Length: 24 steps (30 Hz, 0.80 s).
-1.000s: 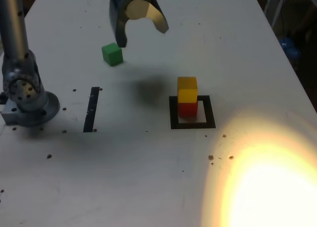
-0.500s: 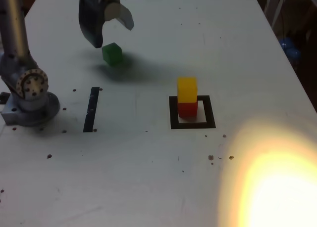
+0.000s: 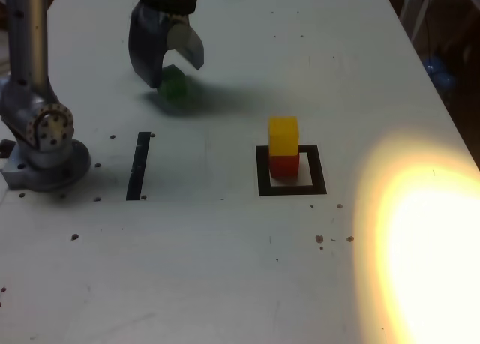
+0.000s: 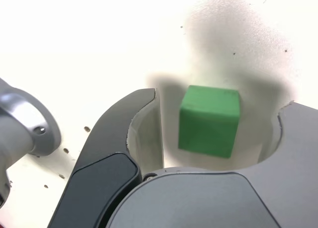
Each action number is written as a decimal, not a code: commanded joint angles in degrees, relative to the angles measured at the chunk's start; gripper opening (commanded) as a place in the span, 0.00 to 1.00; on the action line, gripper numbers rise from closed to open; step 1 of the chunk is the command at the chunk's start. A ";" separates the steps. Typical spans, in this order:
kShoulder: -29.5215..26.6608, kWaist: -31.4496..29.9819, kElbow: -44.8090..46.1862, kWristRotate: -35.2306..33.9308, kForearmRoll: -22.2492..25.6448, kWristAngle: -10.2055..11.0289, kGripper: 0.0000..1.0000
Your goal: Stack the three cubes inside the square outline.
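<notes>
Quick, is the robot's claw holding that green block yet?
Gripper: open, jaws on either side of the small green cube, with gaps showing; not gripping it.

The green cube [image 4: 209, 121] sits between the tool's [image 4: 216, 133] parted jaws, untouched.

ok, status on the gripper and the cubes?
Gripper open, jaws straddling small green cube, gaps both sides. Yellow cube on red cube inside black-bordered square outline. Nothing in the way.
</notes>
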 commanded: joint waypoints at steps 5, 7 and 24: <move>3.08 2.19 0.76 2.45 -3.15 -1.17 0.72; 3.26 2.52 0.87 2.68 -3.63 -1.12 0.68; 3.78 1.92 0.88 4.07 -4.86 -2.56 0.38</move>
